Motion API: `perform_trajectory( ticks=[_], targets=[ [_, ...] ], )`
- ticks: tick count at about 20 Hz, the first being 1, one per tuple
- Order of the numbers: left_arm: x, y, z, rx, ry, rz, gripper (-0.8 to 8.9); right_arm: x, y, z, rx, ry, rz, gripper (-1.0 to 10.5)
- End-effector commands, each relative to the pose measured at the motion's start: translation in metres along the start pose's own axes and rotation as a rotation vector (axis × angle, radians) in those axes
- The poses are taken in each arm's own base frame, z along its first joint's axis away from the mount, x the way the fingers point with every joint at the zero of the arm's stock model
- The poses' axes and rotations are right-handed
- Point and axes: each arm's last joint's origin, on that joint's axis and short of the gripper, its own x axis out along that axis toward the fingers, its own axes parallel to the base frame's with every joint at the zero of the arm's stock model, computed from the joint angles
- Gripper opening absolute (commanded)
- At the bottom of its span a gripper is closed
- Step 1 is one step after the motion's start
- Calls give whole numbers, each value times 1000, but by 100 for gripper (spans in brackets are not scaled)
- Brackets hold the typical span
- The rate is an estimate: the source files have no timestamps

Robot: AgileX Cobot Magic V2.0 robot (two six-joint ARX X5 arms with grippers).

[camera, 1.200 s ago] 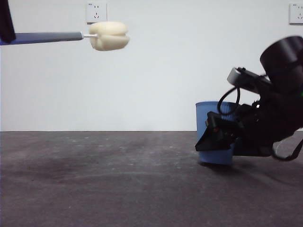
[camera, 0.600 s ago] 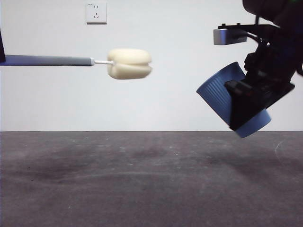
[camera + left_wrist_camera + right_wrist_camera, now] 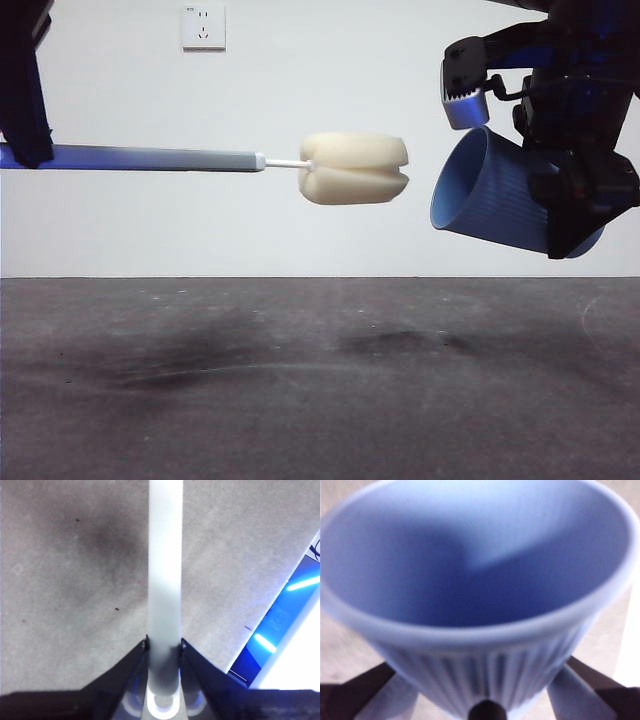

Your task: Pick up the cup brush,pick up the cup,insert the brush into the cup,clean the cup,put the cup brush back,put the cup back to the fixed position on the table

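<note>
the left end effector (image 3: 164, 652) gripped the cup brush (image 3: 355, 168) by its handle, held level above the worktop (image 3: 300, 390). the right end effector (image 3: 480, 680) clamped the cup (image 3: 500, 200), tipped sideways in the air, mouth facing the sponge just beside it. a wall socket (image 3: 203, 27) sat behind.

Cup brush (image 3: 200, 160) horizontal in air, sponge head facing mouth of tipped blue cup (image 3: 505, 200), apart.

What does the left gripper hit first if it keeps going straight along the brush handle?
Likely the cup: the left gripper holds the cup brush level, sponge head aimed at the cup's open mouth, tilted in the right gripper. A gap remains; depth alignment unclear.
</note>
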Motion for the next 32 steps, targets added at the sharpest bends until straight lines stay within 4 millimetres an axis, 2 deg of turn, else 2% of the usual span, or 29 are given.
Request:
perform_trajectory(
  ticks=[1, 13, 18, 22, 28, 32],
  targets=[
    [3, -4, 3, 32, -2, -12, -8, -3, 1, 6, -90, 4, -22, -13],
    [34, -21, 28, 97, 1, -66, -8, -19, 19, 29, -302, -31, -58, -13],
    [45, -28, 42, 29, -59, -96, -8, -20, 33, 44, -375, -56, -43, -13],
    [46, -28, 46, -26, -95, -111, -8, -20, 44, 55, -419, -74, -28, -13],
    [45, -24, 28, -44, 108, 6, -8, -21, 44, 55, -415, -34, -59, -13],
    [28, -24, 13, -46, 160, 47, -8, -21, 44, 55, -387, -38, -55, -13]
  ],
)
